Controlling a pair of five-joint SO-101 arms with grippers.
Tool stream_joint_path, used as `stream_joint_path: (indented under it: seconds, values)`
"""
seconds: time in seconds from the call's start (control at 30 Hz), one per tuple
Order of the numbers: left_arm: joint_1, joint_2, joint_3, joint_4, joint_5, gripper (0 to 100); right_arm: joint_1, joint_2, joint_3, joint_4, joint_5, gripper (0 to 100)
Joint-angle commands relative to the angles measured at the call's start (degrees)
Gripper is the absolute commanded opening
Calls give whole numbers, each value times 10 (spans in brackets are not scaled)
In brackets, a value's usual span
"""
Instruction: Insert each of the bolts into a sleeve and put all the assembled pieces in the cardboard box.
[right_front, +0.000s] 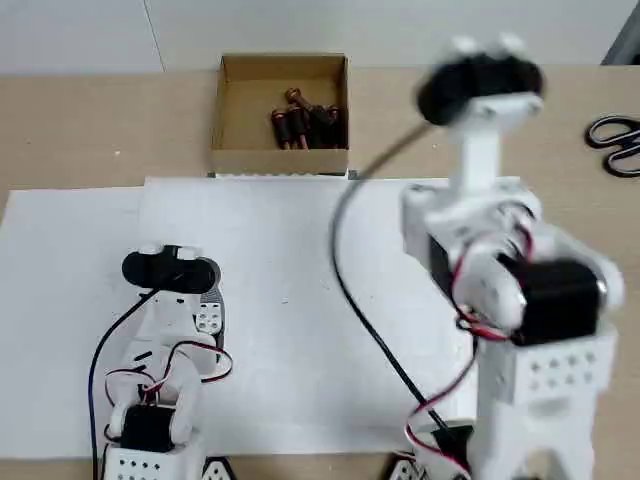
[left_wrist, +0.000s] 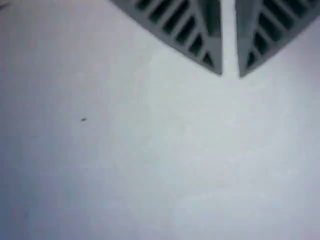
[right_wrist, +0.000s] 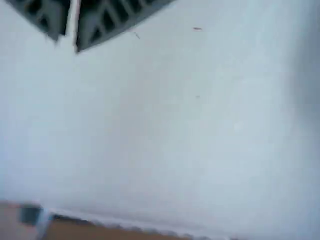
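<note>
The cardboard box (right_front: 225, 112) stands at the back of the table, with several dark bolt-and-sleeve pieces (right_front: 308, 121) lying in its right part. My left gripper (left_wrist: 229, 70) hangs just over the white paper (left_wrist: 150, 165), its grey ribbed fingers (left_wrist: 200, 37) nearly together with nothing between them. The left arm (right_front: 170, 270) is folded low at the front left. My right gripper (right_wrist: 67, 40) is likewise shut and empty over the white paper (right_wrist: 190, 140). The right arm (right_front: 480, 150) stands tall at the right.
A white paper sheet (right_front: 290, 300) covers the middle of the wooden table (right_front: 90, 130). Black scissors (right_front: 618, 142) lie at the far right edge. A black cable (right_front: 365, 300) trails from the right arm across the paper. The paper's edge (right_wrist: 125, 222) meets the wood.
</note>
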Motion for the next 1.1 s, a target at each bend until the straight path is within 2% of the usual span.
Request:
stream_joint_path:
  seconds: [0.0, 0.2, 0.4, 0.57, 0.7, 1.07]
  values:
    - [-2, -5, -2, 4, 1, 7, 59, -96, 131, -29, -29, 6]
    - [-2, -5, -2, 4, 1, 7, 118, -297, 400, -129, -33, 4]
    - [-2, -5, -2, 4, 1, 7, 122, -515, 645, -223, -31, 4]
    - [-2, -5, -2, 4, 1, 7, 118, -688, 803, -236, -29, 4]
    - [-2, -5, -2, 4, 1, 7, 123, -676, 840, -259, 1, 4]
    - [-2, -5, -2, 4, 1, 7, 121, -690, 972, -315, 5, 4]
